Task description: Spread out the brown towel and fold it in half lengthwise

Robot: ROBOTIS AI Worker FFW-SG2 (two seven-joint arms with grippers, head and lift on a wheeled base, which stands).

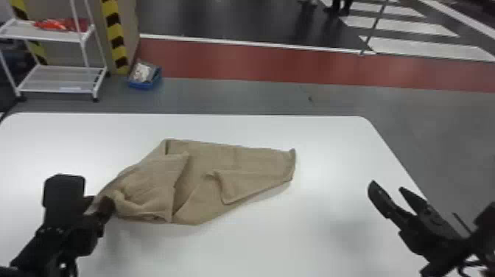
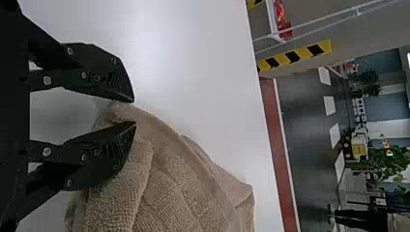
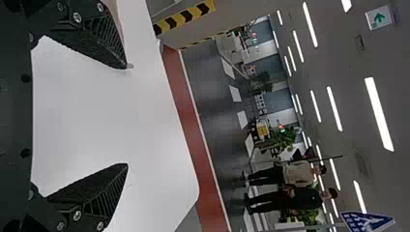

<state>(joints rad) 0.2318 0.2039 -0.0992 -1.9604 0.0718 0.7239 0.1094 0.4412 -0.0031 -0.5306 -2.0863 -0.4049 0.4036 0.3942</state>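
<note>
Brown towel point(image 1: 199, 184): long axis approx. L–R, R end farther fwd

One brown towel point(image 1: 206, 184); one table point(image 1: 331, 154); two tools: left tool point(image 1: 97, 204), right tool point(image 1: 387, 185); one cart point(image 1: 60, 80); one blue bin point(image 1: 144, 86).

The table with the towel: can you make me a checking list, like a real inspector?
Surface: white table.
Job's things: brown towel, rumpled and partly folded over itself.
Clutter: nothing seen.
Grippers: left gripper closing on the brown towel's left end; right gripper open wide over the white table.
Cables: a dark loop behind the right gripper, maybe one.
Surroundings: white shelf holding red things; blue bin on the floor.
</note>
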